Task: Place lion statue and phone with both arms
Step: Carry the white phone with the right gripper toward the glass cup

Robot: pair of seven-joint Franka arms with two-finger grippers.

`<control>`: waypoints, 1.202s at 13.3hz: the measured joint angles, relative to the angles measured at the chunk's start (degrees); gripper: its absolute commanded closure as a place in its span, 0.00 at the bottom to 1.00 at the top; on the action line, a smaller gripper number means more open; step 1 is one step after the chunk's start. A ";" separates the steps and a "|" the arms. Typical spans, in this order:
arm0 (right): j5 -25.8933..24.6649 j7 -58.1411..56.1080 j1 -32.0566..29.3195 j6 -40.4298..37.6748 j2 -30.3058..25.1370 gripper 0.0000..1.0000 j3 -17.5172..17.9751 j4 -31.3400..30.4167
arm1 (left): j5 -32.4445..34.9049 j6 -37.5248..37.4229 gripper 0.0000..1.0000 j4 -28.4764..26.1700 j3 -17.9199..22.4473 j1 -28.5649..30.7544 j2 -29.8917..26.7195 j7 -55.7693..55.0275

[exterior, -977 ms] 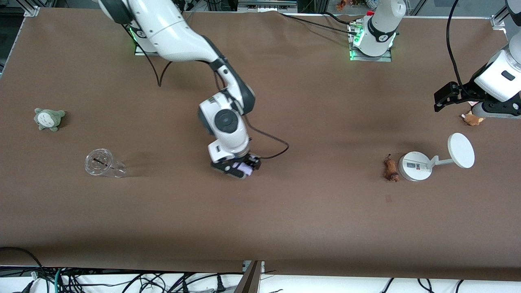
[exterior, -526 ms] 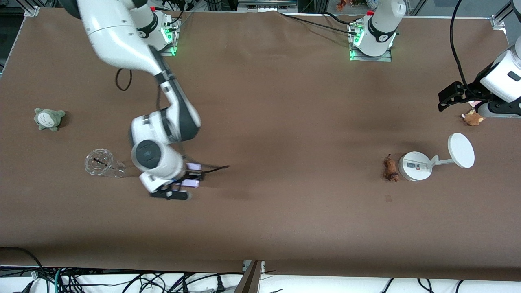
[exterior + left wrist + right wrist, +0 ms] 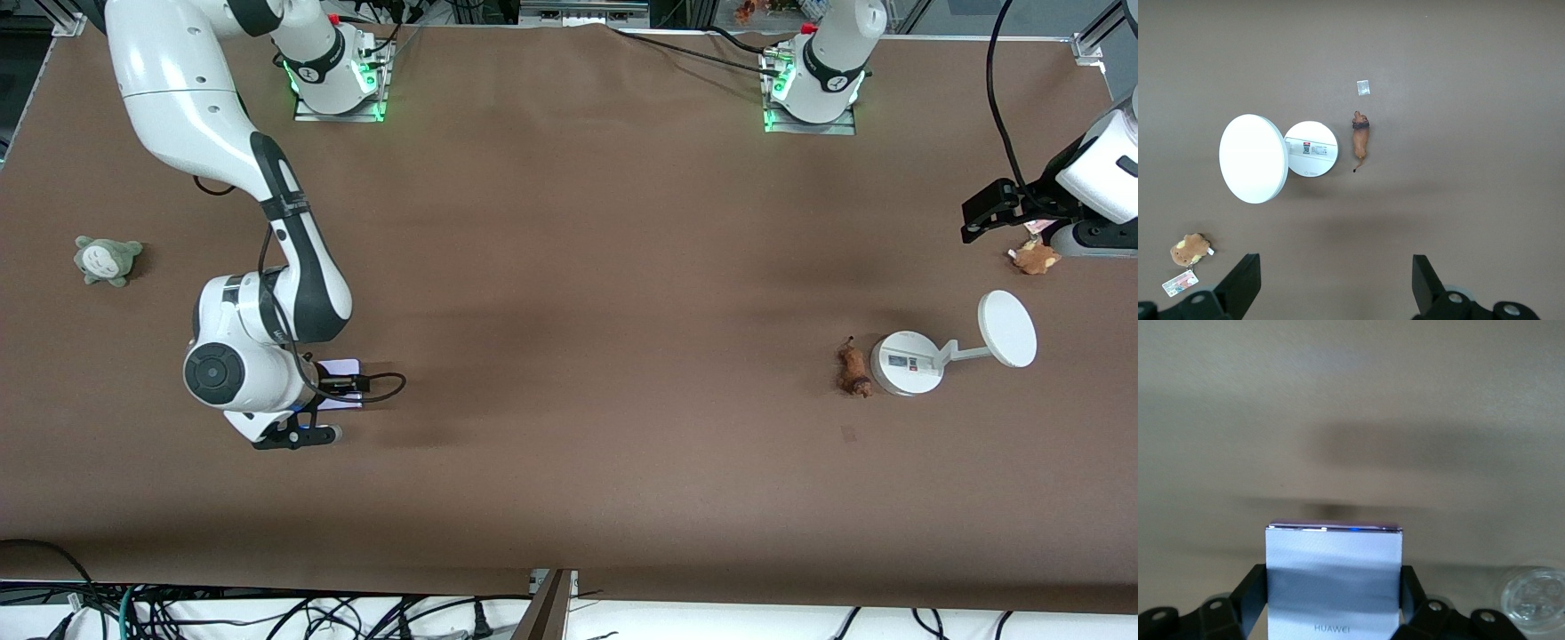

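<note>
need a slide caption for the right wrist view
Right pincer shut on the phone, carried above the brown table, a clear cup at the frame's edge.

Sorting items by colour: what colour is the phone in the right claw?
Pale lilac-white; the phone shows best in the right wrist view.

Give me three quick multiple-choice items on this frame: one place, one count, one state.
1. The lion statue lies:
A. beside the white stand's base
B. on the disc
C. in the cup

2. Plush toys on the table:
A. one
B. two
C. three

3. The right gripper is:
A. open, empty
B. shut on the phone
C. shut on the cup

Key: 1 A, it lies touching or nearly touching the base; 2 B, grey-green plush and tan plush; 3 B, jaws flank the phone's sides.
</note>
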 measured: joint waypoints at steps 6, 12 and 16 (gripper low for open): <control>-0.04 -2.58 -1.19 -0.02 0.06 0.47 -0.23 -1.99 | 0.00 -0.17 0.00 0.00 0.01 0.80 0.00 0.00; -0.61 -2.95 -1.41 0.00 0.09 0.11 -0.87 -3.81 | 0.00 -0.19 0.00 0.00 0.01 0.86 0.00 0.00; -0.76 -3.04 -1.41 0.01 0.08 0.00 -0.87 -4.14 | 0.00 -0.21 0.00 0.00 -0.07 0.85 0.00 0.00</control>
